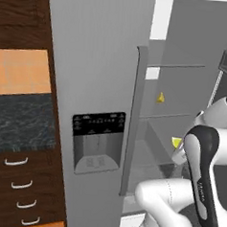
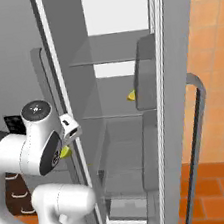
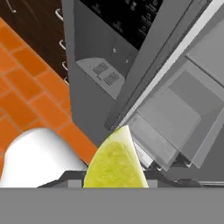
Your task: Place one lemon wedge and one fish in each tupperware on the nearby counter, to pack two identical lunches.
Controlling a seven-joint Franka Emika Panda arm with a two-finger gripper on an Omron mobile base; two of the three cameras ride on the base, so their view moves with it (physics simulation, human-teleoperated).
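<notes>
My gripper is shut on a yellow-green lemon wedge, which hides most of its fingertips in the hand view. The same wedge shows beside my white forearm in front of the open fridge, and as a sliver under my wrist in the right base view. A second lemon wedge lies on a middle fridge shelf. The black speckled counter is at the far left. The tupperware and the fish are out of view.
The grey fridge door with its dispenser panel stands between me and the counter. Dark wood drawers sit below the counter. The other fridge door hangs open on the right. The floor is orange tile.
</notes>
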